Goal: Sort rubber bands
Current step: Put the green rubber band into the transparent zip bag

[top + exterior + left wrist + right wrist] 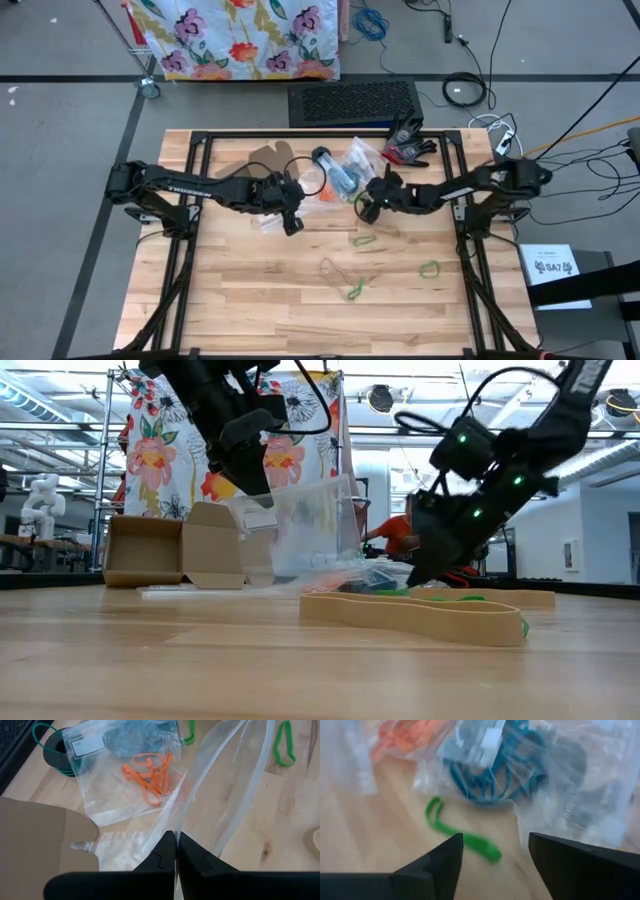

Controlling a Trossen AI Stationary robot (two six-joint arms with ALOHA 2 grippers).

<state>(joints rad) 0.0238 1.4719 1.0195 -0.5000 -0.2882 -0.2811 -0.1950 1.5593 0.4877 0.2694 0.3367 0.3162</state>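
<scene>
Left hand [176,851] pressed together, pinching the edge of a clear plastic bag [230,785] and holding it up off the desk [250,300]. Right hand [495,852] spread, low over a green rubber band [462,835] lying flat beside the bag pile; nothing held.

To do this step well: come straight down over the band, close on one thin strand, and stay off the crinkly film.

Bands are thin, floppy loops: orange ones [150,772] and blue ones [485,775] bagged, more green [430,268] and a tan one [420,615] loose on the wood.
</scene>
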